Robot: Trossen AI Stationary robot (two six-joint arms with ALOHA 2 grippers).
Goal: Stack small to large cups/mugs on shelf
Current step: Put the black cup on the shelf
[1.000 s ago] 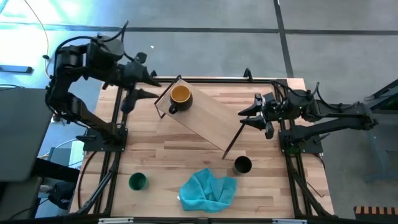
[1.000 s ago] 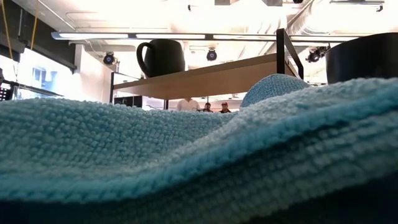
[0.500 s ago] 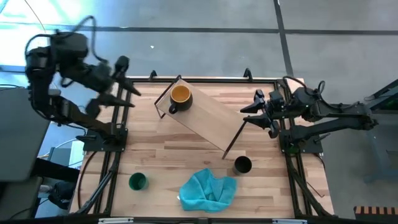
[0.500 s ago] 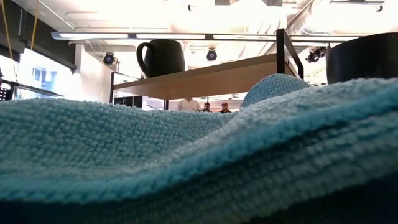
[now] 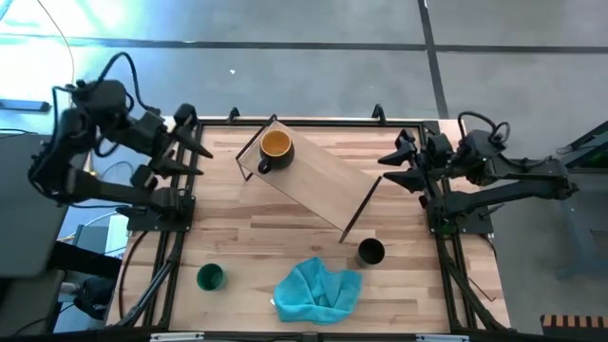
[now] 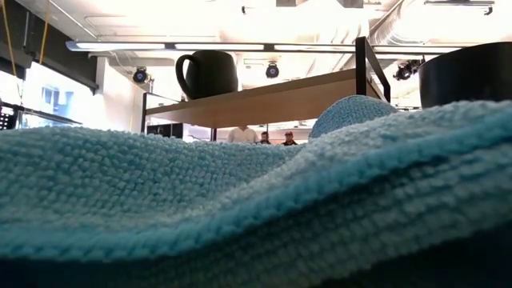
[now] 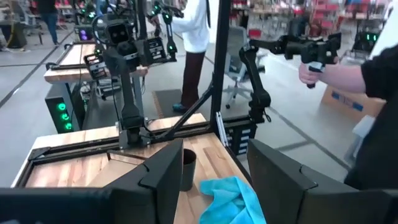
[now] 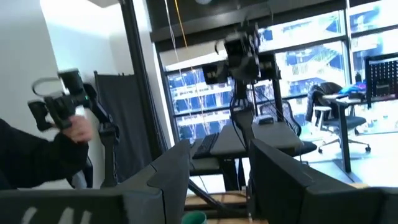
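One yellow-orange mug [image 5: 275,146] sits on the shelf [image 5: 318,180]; black cup [image 5: 370,252] and green cup [image 5: 210,277] wait on the tabletop nearer. Left gripper [image 5: 197,152] and right gripper [image 5: 391,169] hang apart, empty.

A grey concrete floor [image 5: 313,71] fills the upper part of the overhead picture, while across the room bright ceiling lights [image 6: 240,46] glare at top, tall windows [image 8: 298,74] fill the right, and an office chair [image 8: 329,109] stands lower right.
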